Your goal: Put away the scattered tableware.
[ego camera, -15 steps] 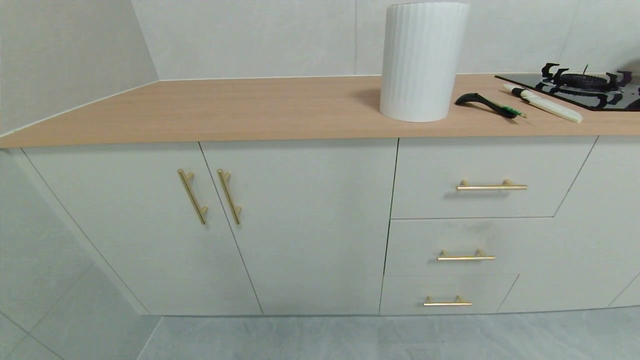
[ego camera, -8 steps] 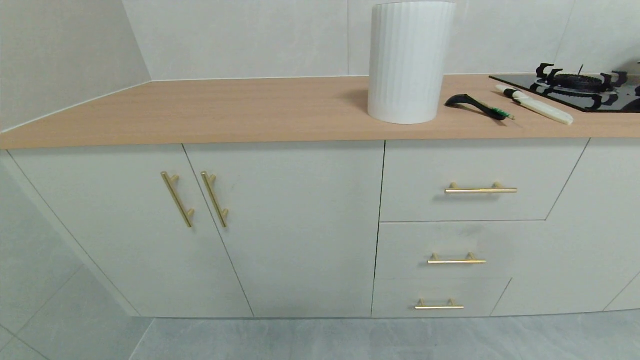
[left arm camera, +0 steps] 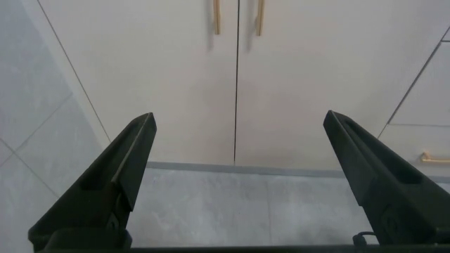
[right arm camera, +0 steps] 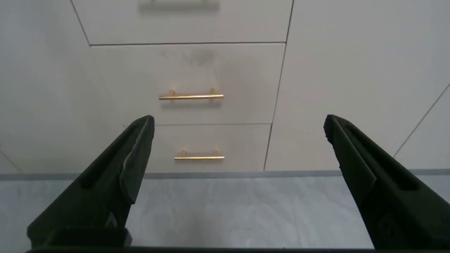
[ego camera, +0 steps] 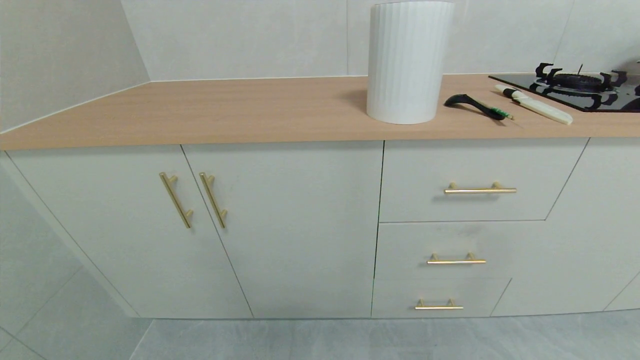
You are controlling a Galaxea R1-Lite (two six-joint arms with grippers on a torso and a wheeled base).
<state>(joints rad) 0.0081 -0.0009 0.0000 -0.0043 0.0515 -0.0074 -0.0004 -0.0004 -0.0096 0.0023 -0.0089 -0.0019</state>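
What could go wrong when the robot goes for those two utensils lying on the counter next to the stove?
1. The black-handled utensil lies close beside the white container; a reaching arm might knock it.
2. The white utensil lies flat, one end near the hob; a pinch could slip and push it onto the glass.
3. The left gripper and right gripper, both open, face the lower cabinet fronts; rising, they may clip the counter edge.

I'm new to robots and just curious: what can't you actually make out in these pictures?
Inside the canister, head view: hidden by its own wall.
The stove, head view: cut off by the right edge.
Behind the drawers and doors, head view: hidden by their shut fronts.
The black tool and white tool beside the canister, head view: too small to identify.
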